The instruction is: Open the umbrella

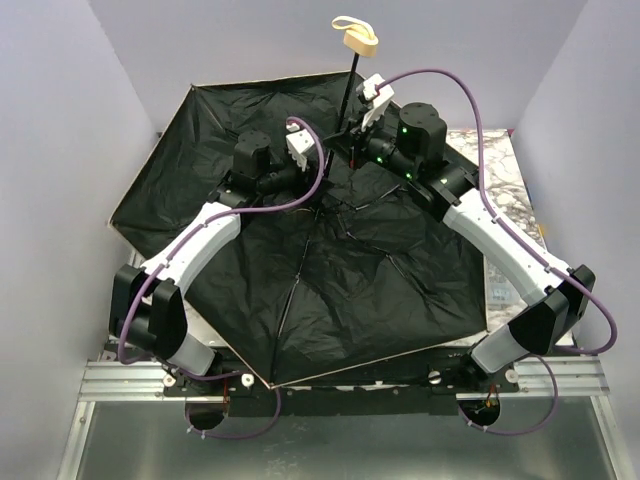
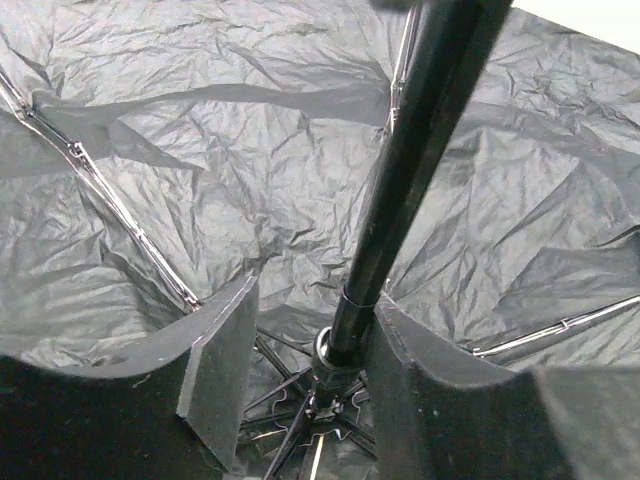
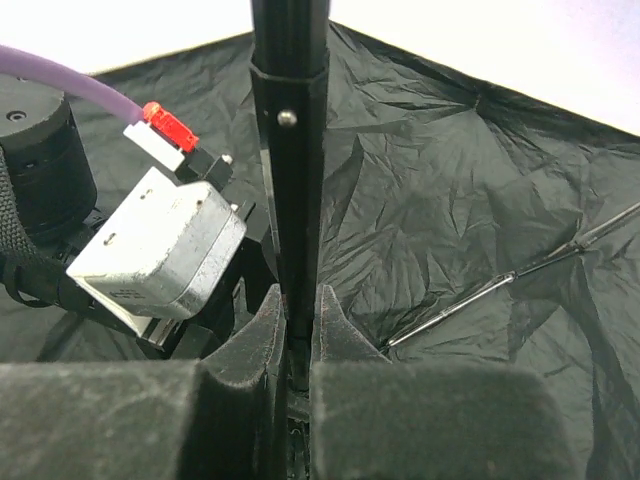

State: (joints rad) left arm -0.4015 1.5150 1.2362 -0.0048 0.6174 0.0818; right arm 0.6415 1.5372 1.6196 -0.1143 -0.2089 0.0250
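Observation:
The umbrella (image 1: 330, 290) lies spread wide with its black lining up, covering most of the table. Its slim black shaft (image 1: 351, 90) rises from the hub to the beige handle knob (image 1: 358, 40). My right gripper (image 1: 353, 135) is shut on the shaft (image 3: 290, 150), pads pressed to both sides (image 3: 298, 310). My left gripper (image 1: 318, 185) stands open low at the hub. In its wrist view the shaft (image 2: 420, 150) and its collar (image 2: 335, 360) pass between the jaws (image 2: 305, 310), close against the right finger (image 2: 420, 380) and apart from the left one.
A marbled tabletop (image 1: 500, 190) shows past the canopy's right edge. Pale walls close in on both sides. Thin metal ribs (image 2: 100, 190) run across the lining. The left arm's wrist camera (image 3: 160, 250) sits close beside the right fingers. A metal rail (image 1: 120, 380) runs along the near edge.

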